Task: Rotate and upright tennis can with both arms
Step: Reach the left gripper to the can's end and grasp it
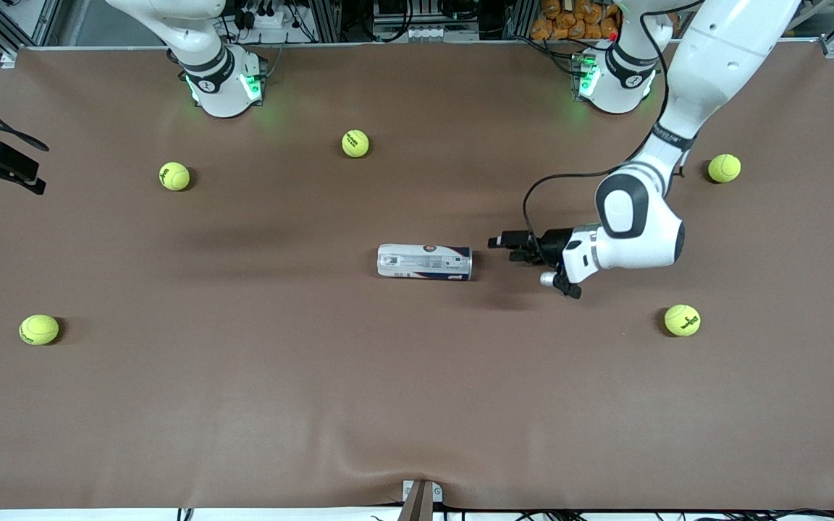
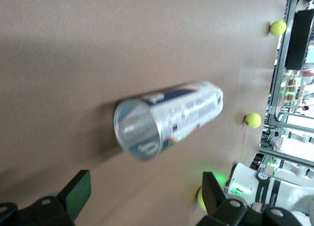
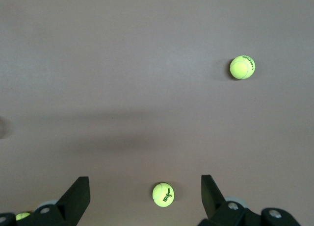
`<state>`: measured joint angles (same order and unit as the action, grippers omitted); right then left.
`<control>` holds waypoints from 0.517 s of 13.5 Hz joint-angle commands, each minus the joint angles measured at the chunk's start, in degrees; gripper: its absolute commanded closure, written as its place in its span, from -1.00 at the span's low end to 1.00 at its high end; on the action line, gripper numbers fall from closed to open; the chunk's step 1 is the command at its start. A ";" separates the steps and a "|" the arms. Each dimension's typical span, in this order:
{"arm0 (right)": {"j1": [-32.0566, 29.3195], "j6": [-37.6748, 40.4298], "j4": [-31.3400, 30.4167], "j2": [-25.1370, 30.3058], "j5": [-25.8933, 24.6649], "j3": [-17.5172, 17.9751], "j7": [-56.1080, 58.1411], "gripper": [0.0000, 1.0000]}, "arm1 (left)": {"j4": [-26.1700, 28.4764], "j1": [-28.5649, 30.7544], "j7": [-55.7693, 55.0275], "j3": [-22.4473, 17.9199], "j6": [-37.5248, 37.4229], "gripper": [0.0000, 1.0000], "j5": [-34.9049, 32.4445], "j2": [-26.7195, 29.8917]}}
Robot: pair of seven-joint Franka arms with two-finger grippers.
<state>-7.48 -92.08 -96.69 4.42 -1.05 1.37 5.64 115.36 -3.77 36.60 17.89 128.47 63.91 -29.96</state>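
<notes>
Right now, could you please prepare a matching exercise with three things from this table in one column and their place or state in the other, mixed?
1. slim clear-and-white plastic tennis can
2. left arm's black two-finger hand
3. right arm's black two-finger hand

A. open, above bare brown cloth with yellow-green balls
B. lying on its side at mid-table
C. open, pointing at the silver-rimmed end

Pairs: 1-B, 2-C, 3-A

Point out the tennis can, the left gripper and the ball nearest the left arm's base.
tennis can (image 1: 424, 262), front view, label midway along.
left gripper (image 1: 498, 242), front view, jaws' tips.
tennis ball (image 1: 724, 168), front view, centre.
</notes>
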 commanded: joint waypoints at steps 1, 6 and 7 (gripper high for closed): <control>0.98 -0.65 -1.57 1.90 0.70 0.12 -0.72 -1.00 | -4.60 -2.11 1.54 0.31 2.22 -1.00 4.27 -4.74; 7.02 1.46 -0.51 1.99 0.79 -5.39 -0.28 -1.00 | -5.67 -5.19 5.94 0.31 2.66 -1.00 12.98 -7.39; 9.22 1.46 -0.60 1.99 0.79 -7.50 -0.28 -1.00 | -5.41 -5.20 5.94 0.31 2.66 -1.00 13.51 -7.66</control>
<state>-2.53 -91.18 -96.66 5.11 -1.00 -1.85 5.63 110.35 -8.90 41.43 17.94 130.48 75.41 -37.07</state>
